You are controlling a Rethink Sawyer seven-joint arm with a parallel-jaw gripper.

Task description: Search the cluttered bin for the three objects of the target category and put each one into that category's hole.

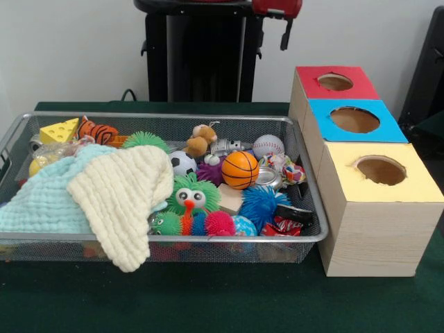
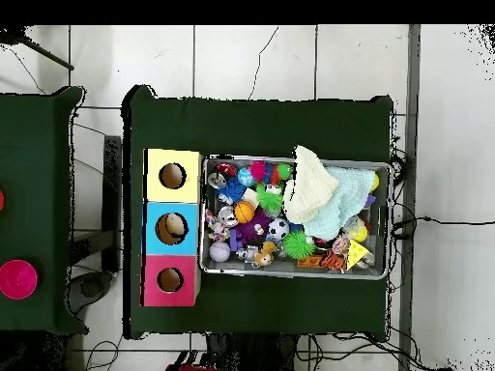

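The silver wire-mesh bin (image 1: 305,236) sits on the green table, full of toys; it also shows in the overhead view (image 2: 294,275). A brown plush monkey with a tan face (image 1: 201,139) lies at the bin's far side, next to a baseball (image 1: 268,146). It shows in the overhead view (image 2: 265,250) too. An orange striped plush tiger (image 1: 98,130) lies in the far left corner. I see no third plush. The red-topped hole (image 1: 335,82) is farthest back in the row of boxes (image 2: 170,279). A red and black arm link (image 1: 276,7) shows at the top edge; the open gripper is in view below it.
A cream cloth (image 1: 121,191) and a pale blue cloth (image 1: 38,205) cover the bin's left half. A basketball (image 1: 240,169), a soccer ball (image 1: 182,163), spiky rubber balls (image 1: 261,205) and a yellow cheese wedge (image 1: 59,130) crowd the bin. Blue-topped (image 1: 354,119) and yellow-topped (image 1: 380,170) holes stand nearer.
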